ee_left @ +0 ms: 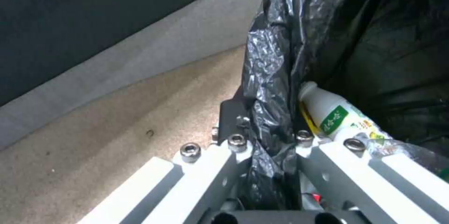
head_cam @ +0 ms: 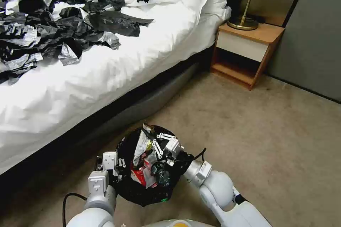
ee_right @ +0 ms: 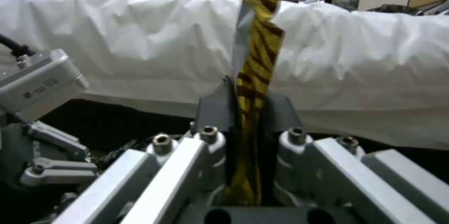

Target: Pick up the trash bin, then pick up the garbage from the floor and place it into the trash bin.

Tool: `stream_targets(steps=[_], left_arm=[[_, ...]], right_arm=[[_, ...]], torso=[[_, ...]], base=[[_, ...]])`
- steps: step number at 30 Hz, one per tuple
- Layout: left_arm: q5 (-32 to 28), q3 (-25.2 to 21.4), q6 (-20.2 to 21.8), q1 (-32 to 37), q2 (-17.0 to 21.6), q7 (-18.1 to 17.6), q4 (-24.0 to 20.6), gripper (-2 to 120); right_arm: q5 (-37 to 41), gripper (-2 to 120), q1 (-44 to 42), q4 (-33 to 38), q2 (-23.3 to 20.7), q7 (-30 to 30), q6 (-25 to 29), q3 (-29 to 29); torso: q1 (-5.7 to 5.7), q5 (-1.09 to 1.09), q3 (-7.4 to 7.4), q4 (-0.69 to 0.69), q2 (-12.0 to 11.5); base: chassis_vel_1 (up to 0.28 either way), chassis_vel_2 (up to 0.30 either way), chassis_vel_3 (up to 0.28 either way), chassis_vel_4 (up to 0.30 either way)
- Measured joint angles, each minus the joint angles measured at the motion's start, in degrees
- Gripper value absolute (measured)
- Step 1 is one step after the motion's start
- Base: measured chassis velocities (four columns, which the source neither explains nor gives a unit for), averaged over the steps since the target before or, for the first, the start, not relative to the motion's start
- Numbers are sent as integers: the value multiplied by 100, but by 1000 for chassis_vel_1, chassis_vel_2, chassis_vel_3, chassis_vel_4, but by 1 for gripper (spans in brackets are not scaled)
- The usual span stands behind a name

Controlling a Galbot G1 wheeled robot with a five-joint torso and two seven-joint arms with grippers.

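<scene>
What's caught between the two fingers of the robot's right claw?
A yellow, brown-striped snack wrapper, pinched upright in the right claw, as the right wrist view shows.

you see two glossy white, rounded arms, each narrowing to a silver-grey wrist collar. the left gripper (head_cam: 119, 165) carries a boxy white block on its wrist, and a black cable loops out beside that arm. the right gripper (head_cam: 151, 146) has white linkage bars, a black round housing and a thin black cable. close up, your fingers (ee_right: 213, 108) are dark grey pads on pale grey bars fastened with silver socket-head screws
</scene>
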Motion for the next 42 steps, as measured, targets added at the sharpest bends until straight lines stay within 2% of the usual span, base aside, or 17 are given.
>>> stream_targets(steps=[3, 4, 5, 7, 8, 12, 15, 17, 20, 21, 23, 28, 30, 35, 38, 39, 42], left_arm=[[0, 0, 0, -2, 1, 0, 0, 0], [0, -2, 0, -7, 4, 0, 0, 0], [0, -2, 0, -7, 4, 0, 0, 0], [-1, -10, 0, -14, 8, 0, 0, 0], [-1, -10, 0, -14, 8, 0, 0, 0], [-2, -12, -1, -20, 11, 0, 0, 0], [0, -11, -1, -30, 12, 0, 2, 0], [4, -11, -2, -31, 13, 1, 2, 0], [17, -17, -10, -32, 23, 4, 3, 0], [17, -17, -10, -32, 23, 4, 3, 0], [20, -27, -12, -33, 31, 8, 10, 0], [21, -34, -4, -34, 38, 9, 24, 0], [20, -15, 26, -72, 39, 10, 39, 0], [19, 1, 33, -85, 32, 10, 53, 0], [17, -8, 33, -76, 31, 10, 64, 0], [17, -8, 33, -76, 31, 10, 64, 0], [2, -28, 33, -74, 43, 9, 73, 0]], right_arm=[[-7, 20, -20, 15, -2, 0, -8, -9], [-7, 28, -37, 37, -8, 0, -14, -11], [-7, 28, -37, 37, -8, 0, -14, -11], [-7, 40, -73, 86, -30, 0, -20, -6], [-7, 40, -73, 86, -30, 0, -20, -6], [-9, 53, -123, 128, -54, 0, -21, 24], [-21, 68, -197, 182, -87, -4, -17, 75], [-22, 71, -214, 204, -95, -5, -15, 90], [-22, 86, -265, 350, -136, -7, -9, 168], [-22, 86, -265, 350, -136, -7, -9, 168], [-22, 96, -303, 547, -173, 1, 13, 259], [6, 100, -440, 1103, -261, 113, 44, 472], [139, 100, -732, 1914, -381, 284, 45, 886], [182, 100, -939, 2311, -322, 429, 81, 1253], [-1, 100, -1243, 2689, -69, 999, 30, 1739], [-1, 100, -1243, 2689, -69, 999, 30, 1739], [-453, 100, -1728, 2941, 204, 2016, -266, 2210]], torso=[[0, 0, 0, 0, 0], [1, 0, 0, 0, 0], [1, 0, 0, 0, 0], [0, 0, 0, 0, 0], [0, 0, 0, 0, 0], [0, 0, 0, 0, 0], [0, 0, 0, 0, 0], [0, 0, 0, 0, 0], [0, 0, 0, 1, 0], [0, 0, 0, 1, 0], [0, 0, 0, 0, 0], [0, 0, 0, 0, 0], [0, 0, 0, 0, 0], [0, 1, 0, 0, 0], [0, 1, 0, 0, 0], [0, 1, 0, 0, 0], [0, 0, 0, 0, 0]], base=[[0, 0, 0, 0], [0, 0, 0, 0], [0, 0, 0, 0], [0, 0, 0, 0], [0, 0, 0, 0], [0, 0, 0, 0], [0, 0, 0, 0], [0, 0, 0, 0], [0, 0, 0, 0], [0, 0, 0, 0], [0, 0, 0, 0], [0, 0, 0, 0], [0, 0, 0, 0], [0, 0, 0, 0], [0, 0, 0, 0], [0, 0, 0, 0], [0, 0, 0, 0]])
